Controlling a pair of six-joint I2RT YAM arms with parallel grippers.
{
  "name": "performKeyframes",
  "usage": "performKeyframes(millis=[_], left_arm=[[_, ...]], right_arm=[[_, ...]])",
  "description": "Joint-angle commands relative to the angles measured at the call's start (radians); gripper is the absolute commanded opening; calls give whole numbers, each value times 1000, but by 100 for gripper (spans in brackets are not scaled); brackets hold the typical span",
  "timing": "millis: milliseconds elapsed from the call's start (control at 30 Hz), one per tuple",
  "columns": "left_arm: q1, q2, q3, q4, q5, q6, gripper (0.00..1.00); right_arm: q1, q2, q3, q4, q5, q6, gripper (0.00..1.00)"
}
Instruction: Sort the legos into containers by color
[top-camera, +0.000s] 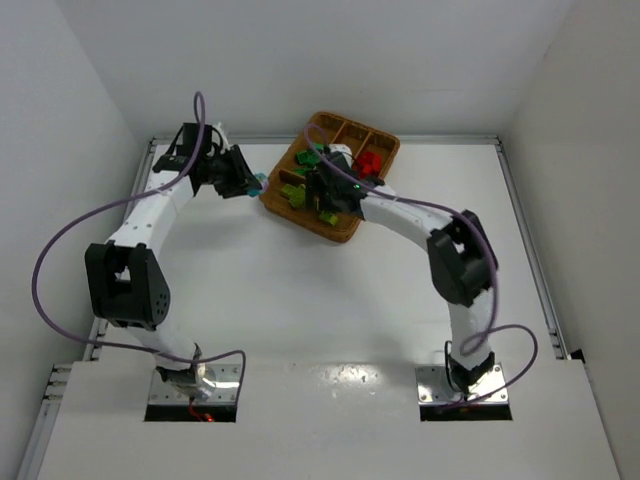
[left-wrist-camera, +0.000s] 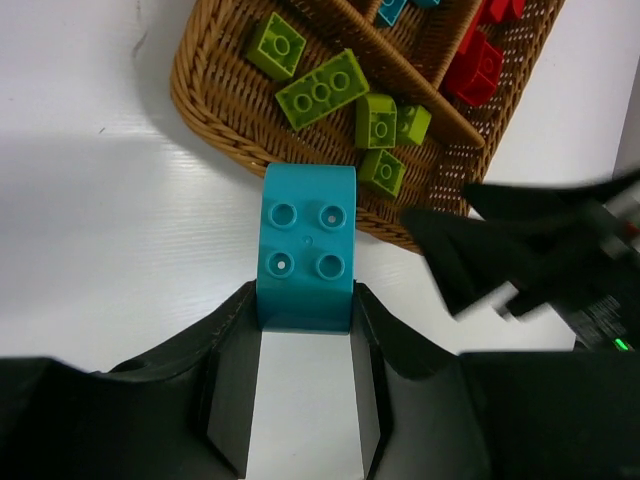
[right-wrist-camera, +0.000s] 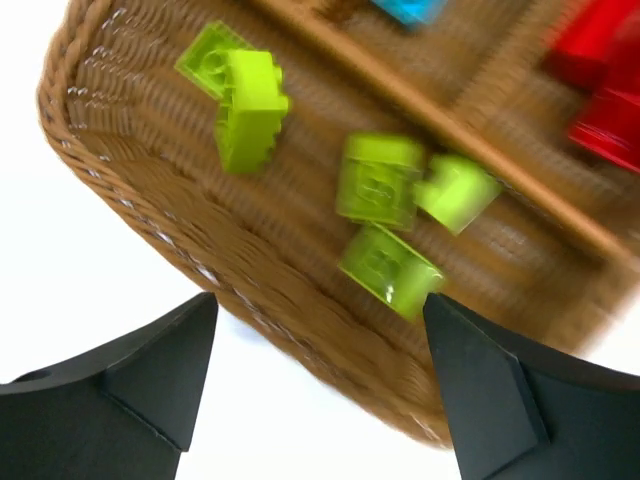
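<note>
Now the left hand (left-wrist-camera: 305, 305) grips a blue brick (left-wrist-camera: 306, 250) by its sides, just beside the tray (left-wrist-camera: 215, 90). Meanwhile the right hand (right-wrist-camera: 320, 312) hangs wide open and empty over the compartment of lime bricks (right-wrist-camera: 378, 180); red bricks (left-wrist-camera: 475, 65) lie in another.

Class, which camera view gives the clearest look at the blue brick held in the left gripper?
The left wrist view: the blue brick fills the centre, four studs showing, clamped in the left gripper. The top external view shows only a tiny teal speck at that gripper's tip. The right wrist view misses it.
</note>
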Motion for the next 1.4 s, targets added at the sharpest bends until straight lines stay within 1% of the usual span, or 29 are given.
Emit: performKeyframes(millis=[0, 33, 100, 167, 200, 233, 267, 300, 367, 400, 433, 500, 533, 600, 633, 733, 767, 800, 833, 900, 967, 1000, 1100, 1167, 1200, 1267, 1300, 1333, 1367], left_arm=[[-24, 22, 55, -1, -17, -10, 0], [-41, 22, 66, 17, -17, -10, 0], [-79, 68, 116, 42, -17, -10, 0], [-131, 143, 173, 42, -30, -10, 0], [-148, 177, 242, 52, -41, -10, 0], [-161, 211, 281, 53, -41, 1, 0], [-173, 246, 317, 53, -41, 1, 0], [-182, 325, 357, 53, -41, 13, 0], [-196, 408, 497, 53, -29, 22, 0], [-221, 498, 550, 53, -29, 22, 0], [-230, 543, 660, 53, -29, 22, 0], [-239, 632, 771, 53, -29, 22, 0], [-253, 712, 869, 63, -41, 12, 0], [-262, 787, 956, 77, -29, -13, 0], [-262, 812, 980, 124, -29, -36, 2], [-262, 855, 971, 207, -29, -56, 12], [-262, 866, 971, 239, -43, -70, 28], [-262, 878, 971, 240, -43, -79, 40], [-262, 903, 993, 253, -43, -79, 61], [-262, 915, 993, 263, -26, -91, 79], [-262, 895, 993, 263, -4, -100, 89], [-262, 878, 993, 263, 6, -101, 100], [-262, 771, 942, 248, 22, -79, 100], [-262, 690, 893, 218, 31, -47, 100], [-262, 594, 820, 179, 31, -4, 100], [-262, 486, 719, 134, -15, 43, 100], [-262, 426, 577, 120, -32, 89, 100], [-262, 306, 493, 120, -32, 108, 100], [-236, 245, 409, 120, -18, 122, 100]], right_arm=[[-11, -268, -219, 167, 188, 52, 83], [-21, -400, -370, 203, 202, 52, 81], [-37, -509, -477, 215, 248, 96, 81], [-60, -629, -572, 160, 297, 121, 82], [-60, -693, -618, 146, 313, 121, 84], [-60, -694, -632, 126, 313, 121, 84], [-60, -744, -642, 103, 326, 130, 85], [-60, -764, -642, 48, 327, 130, 85], [-69, -800, -642, -11, 337, 151, 86], [-69, -838, -651, -58, 346, 161, 88], [-69, -859, -651, -75, 356, 173, 88], [-69, -911, -704, -95, 356, 196, 89], [-69, -969, -721, -95, 342, 208, 89], [-69, -1023, -766, -121, 333, 237, 89], [-69, -1048, -777, -155, 333, 249, 89], [-69, -1120, -820, -206, 333, 273, 89], [-69, -1134, -832, -206, 333, 273, 89], [-69, -1143, -841, -219, 342, 273, 89], [-69, -1155, -850, -229, 342, 282, 89], [-69, -1156, -841, -239, 351, 282, 89], [-69, -1143, -829, -250, 351, 271, 90], [-69, -1143, -817, -250, 351, 260, 90], [-69, -1105, -798, -241, 351, 260, 93], [-69, -1093, -798, -241, 330, 260, 99], [-69, -1079, -788, -241, 330, 260, 99], [-69, -1056, -762, -267, 330, 271, 99], [-69, -1029, -752, -284, 340, 288, 99], [-69, -1018, -743, -304, 357, 302, 99], [-69, -1007, -743, -330, 386, 328, 99]])
